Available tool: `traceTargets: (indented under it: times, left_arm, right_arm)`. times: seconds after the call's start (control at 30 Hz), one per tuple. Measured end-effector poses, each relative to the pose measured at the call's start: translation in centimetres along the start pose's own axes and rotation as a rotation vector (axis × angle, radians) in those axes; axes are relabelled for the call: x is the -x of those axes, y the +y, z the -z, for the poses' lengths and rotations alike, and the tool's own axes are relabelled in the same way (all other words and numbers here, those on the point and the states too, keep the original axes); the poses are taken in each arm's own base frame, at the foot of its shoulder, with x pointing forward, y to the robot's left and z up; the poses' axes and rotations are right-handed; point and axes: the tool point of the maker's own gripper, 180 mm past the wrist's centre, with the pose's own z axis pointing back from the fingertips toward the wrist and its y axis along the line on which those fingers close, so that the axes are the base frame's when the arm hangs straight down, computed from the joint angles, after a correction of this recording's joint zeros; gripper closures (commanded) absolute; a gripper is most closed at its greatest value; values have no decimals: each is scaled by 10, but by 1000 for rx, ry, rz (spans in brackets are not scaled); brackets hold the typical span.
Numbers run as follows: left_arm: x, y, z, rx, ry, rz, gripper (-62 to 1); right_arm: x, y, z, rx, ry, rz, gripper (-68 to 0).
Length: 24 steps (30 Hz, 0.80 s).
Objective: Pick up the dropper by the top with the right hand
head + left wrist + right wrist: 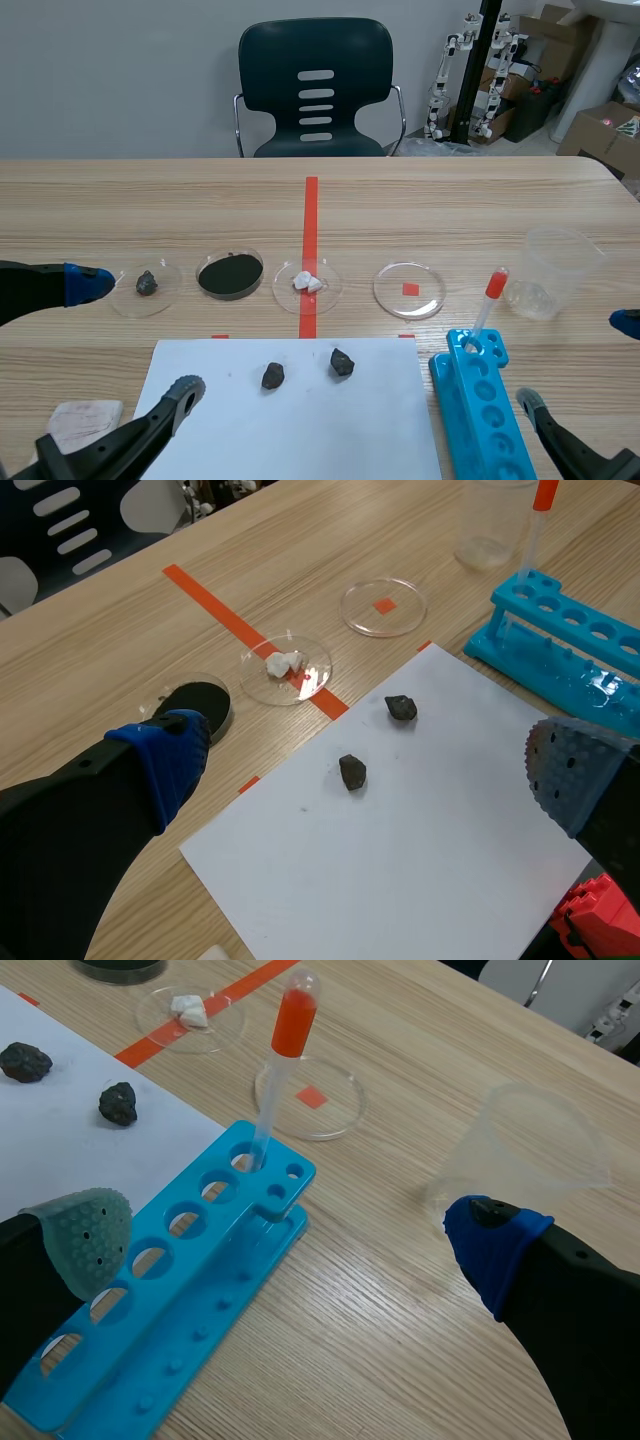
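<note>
Thick matte-black fingers (60, 820) on both left gripper (368, 762) and right gripper (290, 1237), each pair tipped with one bright blue pad (495, 1245) and one grey-green pad (85, 1235), rounded, soft-looking, dotted with small dark dimples, carried on smooth black arms (25, 285).

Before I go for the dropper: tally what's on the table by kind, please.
Petri dishes: 4
Dark rocks: 3
Dropper: 1
Blue rack: 1
Clear cup: 1
Paper sheet: 1
Pale block: 1
Total: 12, powder and white bits aside.
</note>
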Motion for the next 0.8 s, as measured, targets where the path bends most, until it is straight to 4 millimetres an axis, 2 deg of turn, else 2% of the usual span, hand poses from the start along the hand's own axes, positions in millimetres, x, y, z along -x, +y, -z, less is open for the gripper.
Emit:
traceTargets:
  times: [0.2,0.8]
  left_arm:
    - [0,0,0,0,0,0,-623]
    - [0,0,0,0,0,0,-623]
  right_arm:
    - [-8,6,14,-34,-40,13,-679]
    - [-30,-21,39,13,-93,-37,-679]
